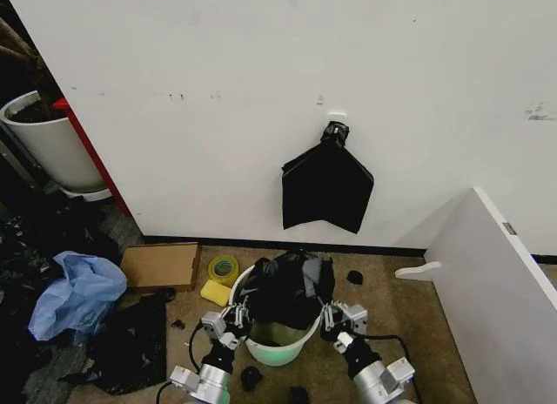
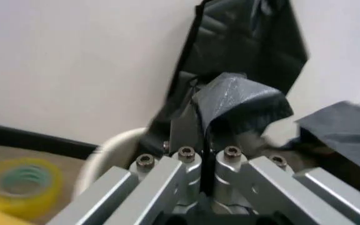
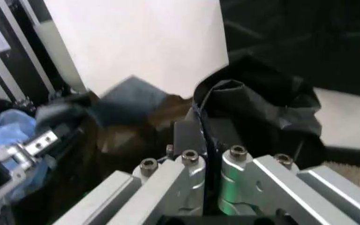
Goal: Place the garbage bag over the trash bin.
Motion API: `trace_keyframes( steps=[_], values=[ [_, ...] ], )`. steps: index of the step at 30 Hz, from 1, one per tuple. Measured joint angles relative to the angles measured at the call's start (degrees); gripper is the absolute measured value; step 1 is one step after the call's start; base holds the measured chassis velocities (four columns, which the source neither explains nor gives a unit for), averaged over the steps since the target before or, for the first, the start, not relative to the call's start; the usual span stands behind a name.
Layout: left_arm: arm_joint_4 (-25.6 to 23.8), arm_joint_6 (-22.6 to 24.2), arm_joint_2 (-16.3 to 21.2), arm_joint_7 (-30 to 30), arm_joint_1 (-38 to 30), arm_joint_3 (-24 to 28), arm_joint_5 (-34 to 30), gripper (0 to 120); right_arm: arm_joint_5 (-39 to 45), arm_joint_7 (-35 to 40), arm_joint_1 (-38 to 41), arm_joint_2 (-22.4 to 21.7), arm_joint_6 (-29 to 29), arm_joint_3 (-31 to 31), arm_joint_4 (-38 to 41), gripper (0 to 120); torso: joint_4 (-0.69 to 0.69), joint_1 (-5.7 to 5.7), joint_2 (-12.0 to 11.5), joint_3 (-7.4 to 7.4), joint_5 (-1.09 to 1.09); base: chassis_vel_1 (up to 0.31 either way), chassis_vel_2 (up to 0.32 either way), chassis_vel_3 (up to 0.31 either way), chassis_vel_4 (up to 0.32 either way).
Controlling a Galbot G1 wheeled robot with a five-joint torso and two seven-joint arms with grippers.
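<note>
Before you, against a white wall [image 1: 218, 90], stands the trash bin [image 1: 277, 347] on brown floor. The garbage bag [image 1: 287, 291] is bunched over the bin's far rim and mouth, hiding most of the opening; only the near rim and pale green inside show. Your left gripper [image 1: 237, 321] pinches the bag's left edge, jaws clenched on a plastic fold [image 2: 230, 101]. Your right gripper [image 1: 332, 319] likewise clamps the right edge [image 3: 230, 93]. A spare black bag hangs clipped above.
</note>
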Motion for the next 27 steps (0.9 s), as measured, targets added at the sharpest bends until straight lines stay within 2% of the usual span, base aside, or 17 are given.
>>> trace_keyframes(
  steps=[4, 9, 13, 19, 22, 27],
  values=[
    [-0.47, -1.53, 0.18, -6.28, 2.45, -1.04, 7.73, 0, -1.36, 4.90, -0.06, 0.78, -0.58, -1.74, -1.09, 0, 0.00, 0.00, 0.00, 0.00, 0.00, 0.000, 0.000, 0.000, 0.000],
    [-0.21, -2.60, 0.36, -11.02, 3.57, -1.21, 13.05, 0, -1.91, 12.23, 0.05, 0.58, -3.11, -2.99, -0.77, 0, 0.00, 0.00, 0.00, 0.00, 0.00, 0.000, 0.000, 0.000, 0.000],
    [-1.11, -4.19, 0.71, -14.16, 4.85, -1.24, 15.99, 0, 0.23, 17.97, -2.72, -0.87, -5.57, -3.72, 3.40, 0, 0.01, 0.00, 0.00, 0.00, -0.01, 0.000, 0.000, 0.000, 0.000],
    [-1.87, -5.40, 1.56, -17.61, 6.56, -1.28, 21.40, 0, 1.00, 17.58, -8.29, -3.30, -5.96, -3.69, 8.09, 0, 0.00, 0.00, 0.00, 0.00, -0.02, 0.000, 0.000, 0.000, 0.000],
    [-0.79, -6.14, 2.27, -20.56, 7.02, -1.28, 25.51, 0, 0.06, 17.64, -11.19, -4.60, -8.26, -3.94, 9.55, 0, 0.01, 0.00, 0.00, 0.00, -0.04, 0.000, 0.000, 0.000, 0.000],
    [1.46, -6.43, 2.76, -21.48, 7.04, -1.31, 27.52, 0, -0.97, 17.85, -12.29, -5.23, -11.80, -4.52, 8.39, 0, 0.00, 0.00, 0.00, 0.00, -0.01, 0.000, 0.000, 0.000, 0.000]
  ],
)
